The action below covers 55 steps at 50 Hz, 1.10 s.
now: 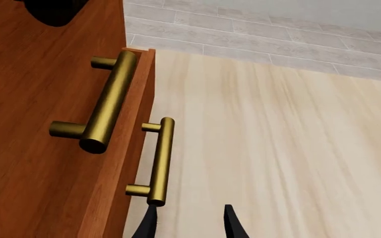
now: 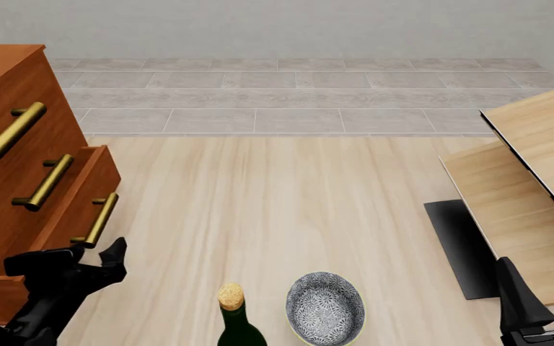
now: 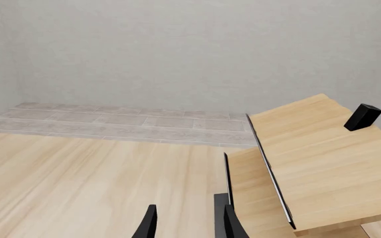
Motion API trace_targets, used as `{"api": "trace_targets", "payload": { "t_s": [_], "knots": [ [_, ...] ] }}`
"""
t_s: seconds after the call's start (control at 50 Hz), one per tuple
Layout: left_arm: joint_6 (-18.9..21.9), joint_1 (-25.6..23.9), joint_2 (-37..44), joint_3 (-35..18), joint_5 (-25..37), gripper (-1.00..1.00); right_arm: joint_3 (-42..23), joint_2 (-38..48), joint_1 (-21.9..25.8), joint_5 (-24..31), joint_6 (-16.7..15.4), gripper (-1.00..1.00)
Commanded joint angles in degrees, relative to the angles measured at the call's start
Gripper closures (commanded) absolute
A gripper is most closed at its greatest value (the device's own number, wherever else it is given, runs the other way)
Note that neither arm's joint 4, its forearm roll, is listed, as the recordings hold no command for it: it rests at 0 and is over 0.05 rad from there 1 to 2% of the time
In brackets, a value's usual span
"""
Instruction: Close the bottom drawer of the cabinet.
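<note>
The cabinet stands at the left, reddish-brown, with three brass bar handles. The bottom drawer sticks out a little from the cabinet front; its handle is the lowest one. In the left wrist view the bottom drawer and its handle lie just ahead of the fingers, with the middle drawer's handle beside it. My left gripper is open and empty, close to the near end of the bottom handle. My right gripper is open and empty at the near right.
A dark bottle with a cork and a patterned bowl stand at the near middle. Tilted light-wood boards and a black mat are at the right. A small black block sits on the boards.
</note>
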Motion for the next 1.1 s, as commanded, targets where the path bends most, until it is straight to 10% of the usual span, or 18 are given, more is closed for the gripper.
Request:
{"api": "trace_targets", "payload": {
  "t_s": [0.02,1.1],
  "knots": [
    [0.58,2.54,-0.02,0.41,0.02,-1.0,-0.14,0.0,0.12,0.17,0.06,-1.0],
    [2.65,8.19,0.94,-0.17,0.01,-1.0,-0.11,0.0,0.05,-0.02,-0.12,-1.0]
  ]
}}
